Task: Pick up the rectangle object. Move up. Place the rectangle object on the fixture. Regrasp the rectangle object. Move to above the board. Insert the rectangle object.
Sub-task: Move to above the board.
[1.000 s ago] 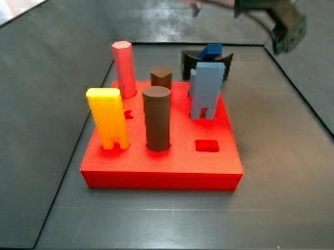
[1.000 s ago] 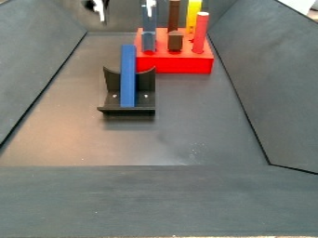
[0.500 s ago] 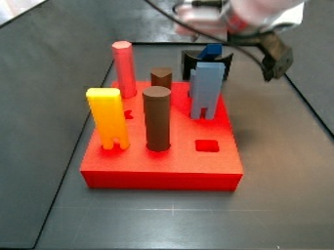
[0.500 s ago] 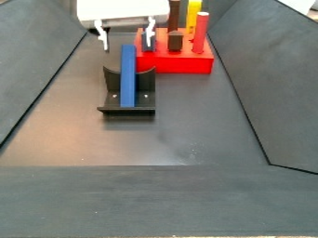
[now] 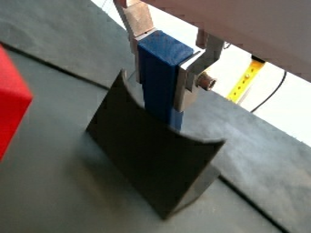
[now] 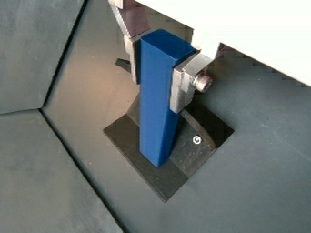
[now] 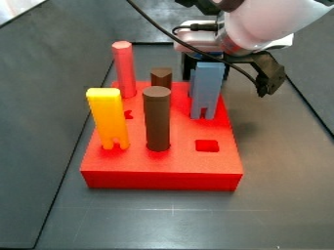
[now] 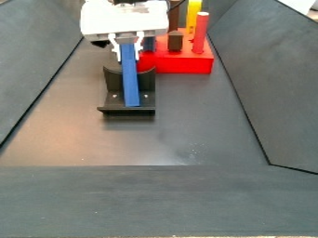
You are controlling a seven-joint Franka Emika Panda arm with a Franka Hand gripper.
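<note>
1. Since a second ago the gripper (image 8: 126, 42) has come almost straight down onto the rectangle object (image 8: 126, 76), which leans at a slant in the fixture (image 8: 125, 100) as before.
2. In a wrist view the silver fingers (image 5: 194, 71) sit on either side of the rectangle object (image 5: 163, 80), apparently closed against its upper part; its lower end goes down behind the fixture (image 5: 148, 157), with the board (image 5: 11, 102) close beside it.
3. In a wrist view the rectangle object (image 6: 159, 100) rises from the fixture (image 6: 183, 162), one finger (image 6: 185, 84) flat against its side.
4. In a side view the arm hides most of the fixture behind the board (image 7: 163, 155); the yellow peg (image 7: 104, 118), pink peg (image 7: 125, 68), two brown pegs (image 7: 156, 118) and light-blue peg (image 7: 206, 93) stand in the board.
5. In a side view the board (image 8: 178, 61) lies just beyond the fixture.
</note>
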